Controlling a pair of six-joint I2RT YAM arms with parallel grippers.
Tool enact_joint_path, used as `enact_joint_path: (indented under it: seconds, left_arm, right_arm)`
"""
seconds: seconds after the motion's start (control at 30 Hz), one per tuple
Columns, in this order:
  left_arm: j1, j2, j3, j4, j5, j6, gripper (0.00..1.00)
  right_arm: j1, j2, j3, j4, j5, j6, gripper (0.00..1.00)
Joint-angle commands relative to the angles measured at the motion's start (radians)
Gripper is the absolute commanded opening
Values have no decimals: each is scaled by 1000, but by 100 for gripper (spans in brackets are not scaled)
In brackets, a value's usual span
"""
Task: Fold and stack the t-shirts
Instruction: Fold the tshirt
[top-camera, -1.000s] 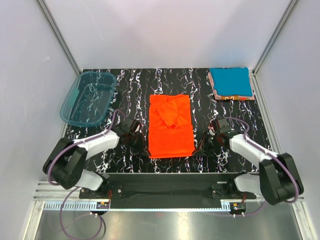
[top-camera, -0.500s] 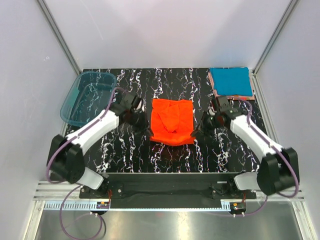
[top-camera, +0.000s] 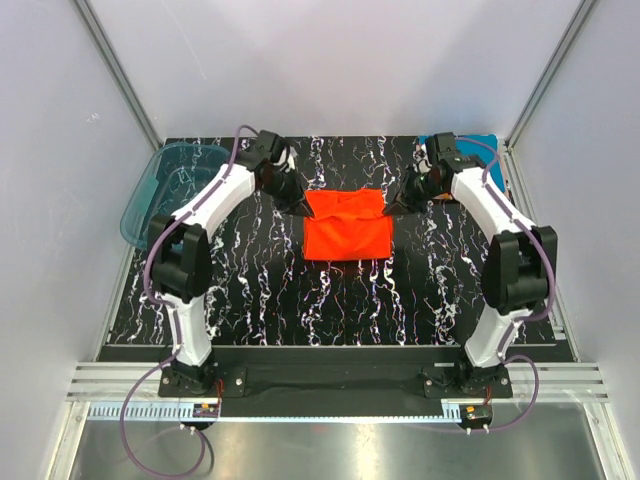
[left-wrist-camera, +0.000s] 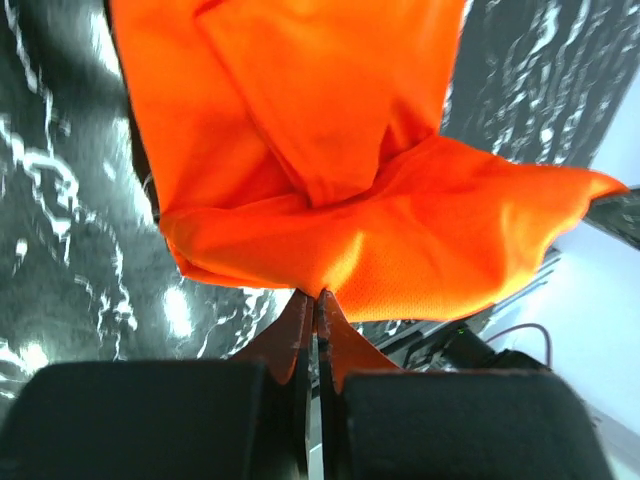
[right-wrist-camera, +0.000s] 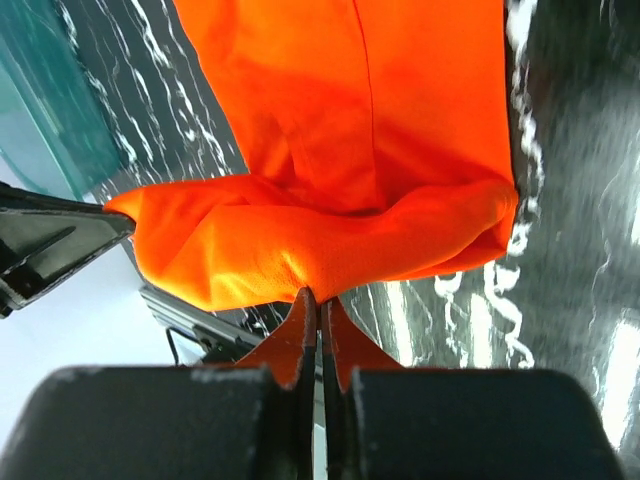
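The orange-red t-shirt lies folded over on itself in the middle of the black marbled table. My left gripper is shut on its far left corner and my right gripper is shut on its far right corner. Both hold that edge a little above the cloth below. In the left wrist view the shirt hangs from my gripper. In the right wrist view the shirt hangs from my gripper. The teal blue folded t-shirt sits at the far right corner, mostly hidden behind my right arm.
A translucent teal plastic tub stands at the left edge of the table; it also shows in the right wrist view. White walls and metal posts close in the table on three sides.
Both grippers have carried the shirt's near edge away from the bases and over the rest of the shirt. The shirt has gone from a long rectangle to a short folded one.
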Motion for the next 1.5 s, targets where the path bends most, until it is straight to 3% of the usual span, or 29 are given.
enact_joint_path:
  seconds: [0.0,0.3,0.37,0.4,0.53,0.6,0.63,0.67,0.7,0.73,0.8,0.93,1.03,1.07,1.1,1.17,1.47]
  left_arm:
    - [27,49,131,-4,77,33,3]
    - [104,243,297,175,181,-55,9]
    - [117,315,329,281,199,-93,4]
    - [124,352,353,310,201,-107,6]
    - [154,518,572,492,176,-161,37]
    - [163,549,648,457,82,-145,48]
    - [171,540,666,455,60,-118,55]
    - [174,523,660,443,29,-106,59]
    - [176,501,645,438,11,-92,59]
    - [180,439,613,453,6,-54,59]
    - [176,367,527,426,-26,-6,59]
    - [160,158,270,453,-60,65,58]
    - [142,0,32,498,-81,74,58]
    - [137,-49,-11,499,-81,80,57]
    - [131,-71,-44,490,-83,86,57]
    - [121,-109,-136,453,-75,103,54]
    - [116,-414,-439,338,-52,135,53]
  right_arm:
    - [-29,65,108,-10,-51,-54,0]
    - [-55,356,381,99,-144,-101,0]
    - [-67,426,464,108,-140,-119,0]
    - [-76,492,532,116,-141,-110,1]
    - [-119,652,721,200,-147,-54,9]
    - [-150,761,866,199,-164,-6,25]
    - [-154,790,916,179,-173,2,43]
    - [-155,810,956,169,-164,-4,48]
    - [-155,833,1026,153,-157,-9,53]
    - [-155,835,1044,122,-137,-17,77]
    - [-153,804,1030,105,-123,-49,84]
    - [-144,729,971,36,-48,-122,84]
    - [-89,648,898,-2,30,-167,76]
    - [-70,630,885,-13,58,-188,73]
    - [-52,617,880,-24,84,-195,64]
    - [9,611,881,-68,181,-210,61]
    - [151,684,886,-93,410,-179,65]
